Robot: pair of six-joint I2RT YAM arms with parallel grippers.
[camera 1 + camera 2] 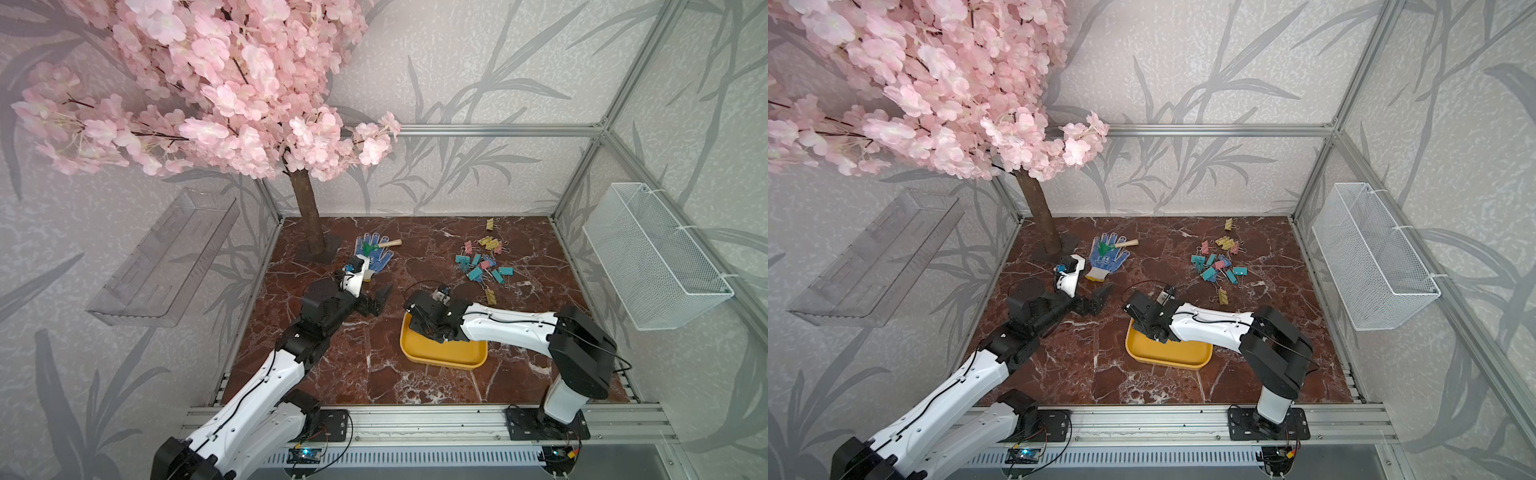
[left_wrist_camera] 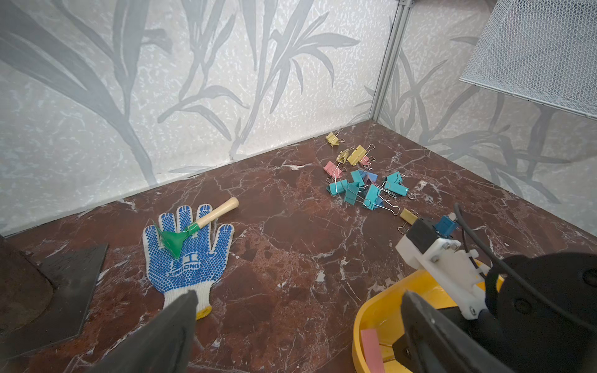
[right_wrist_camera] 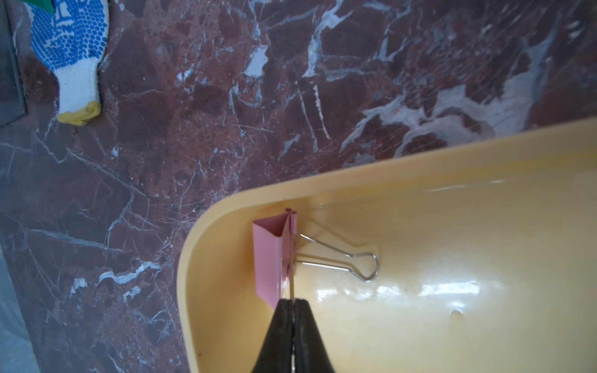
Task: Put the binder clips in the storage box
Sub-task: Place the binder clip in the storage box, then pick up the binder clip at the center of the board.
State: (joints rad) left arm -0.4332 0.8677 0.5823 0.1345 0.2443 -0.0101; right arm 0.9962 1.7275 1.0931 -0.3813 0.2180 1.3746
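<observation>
Top view: binder clips, loose heap, right of centre on marble floor; storage box, lower centre, under right arm; left gripper, centre-left, fingers spread, empty.
Left wrist: glove bearing green rake; heap beyond.
Right wrist: pink clip in box corner; right gripper pressed together, apparently pinching its wire handle.

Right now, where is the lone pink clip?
Right wrist view: the pink clip is inside the storage box by its rounded corner, one wire handle pinched in the right gripper.
</observation>
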